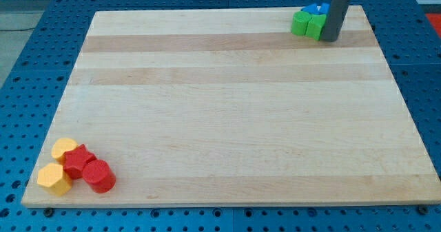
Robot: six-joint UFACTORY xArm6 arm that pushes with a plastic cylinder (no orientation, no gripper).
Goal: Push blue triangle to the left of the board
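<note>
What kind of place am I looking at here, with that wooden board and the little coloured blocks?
Probably a robotics lab test bench. A wooden board lies on a blue perforated table, a dark rod ends with my tip beside green blocks and blue blocks, and red and yellow blocks sit bottom left.

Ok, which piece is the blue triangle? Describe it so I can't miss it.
Look at the wooden board, top right corner in the view. My tip stands there beside a small cluster. The blue triangle is the left one of its two blue pieces, at the board's top edge behind the green block, partly hidden.
</note>
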